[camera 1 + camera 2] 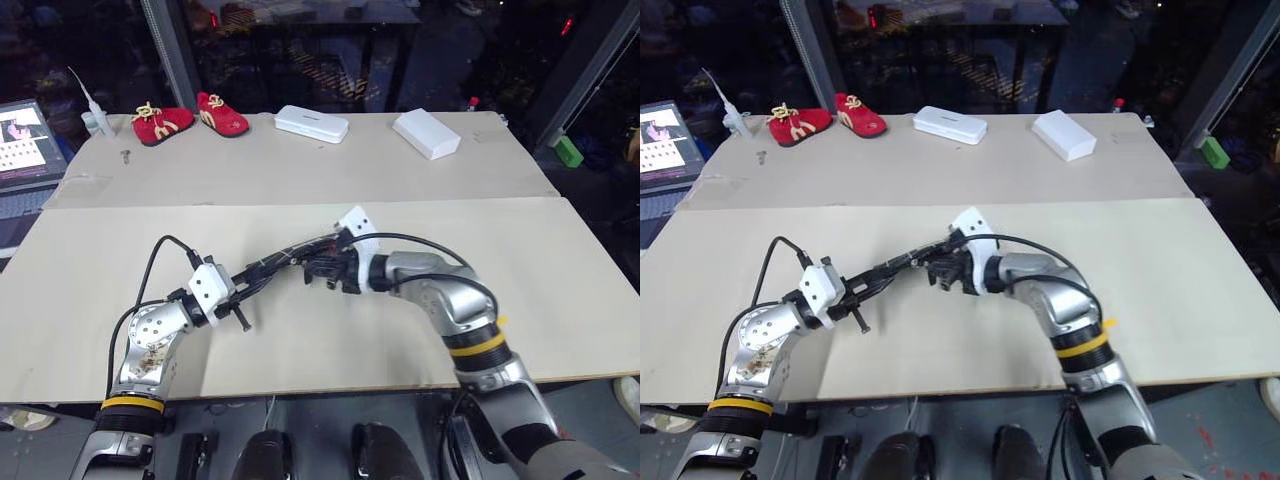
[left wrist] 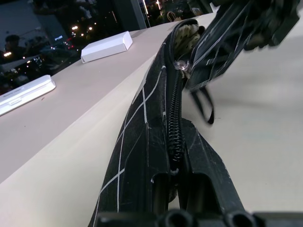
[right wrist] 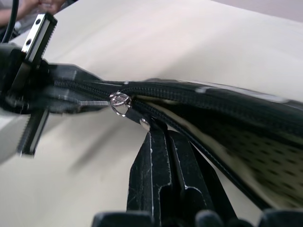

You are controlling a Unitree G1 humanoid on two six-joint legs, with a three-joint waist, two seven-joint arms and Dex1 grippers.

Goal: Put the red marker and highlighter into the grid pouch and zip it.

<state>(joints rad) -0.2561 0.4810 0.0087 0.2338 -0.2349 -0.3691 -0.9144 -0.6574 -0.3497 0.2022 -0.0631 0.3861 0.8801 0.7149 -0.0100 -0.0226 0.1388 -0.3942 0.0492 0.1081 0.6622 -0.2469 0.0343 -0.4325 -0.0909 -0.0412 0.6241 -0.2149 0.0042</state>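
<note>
grid pouch [image 2: 142, 142]: part-unzipped, contents unseen | left claw [image 1: 238, 290]: clamps pouch end | right claw [image 3: 150, 130]: pinches zipper pull

Table [image 1: 560, 290] bare right and lower centre; pouch [image 1: 285, 260] spans mid-frame between both pincers; shoes [image 1: 190, 120], two white boxes [image 1: 312, 124] line upper edge.

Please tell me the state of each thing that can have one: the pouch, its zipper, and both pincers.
grid pouch: held up off the table between the two pincers.
zipper: closed near the left pincer, open beyond the slider.
left pincer: shut on the pouch's end.
right pincer: shut on the pull cord at the slider.
laptop: open, screen lit.
</note>
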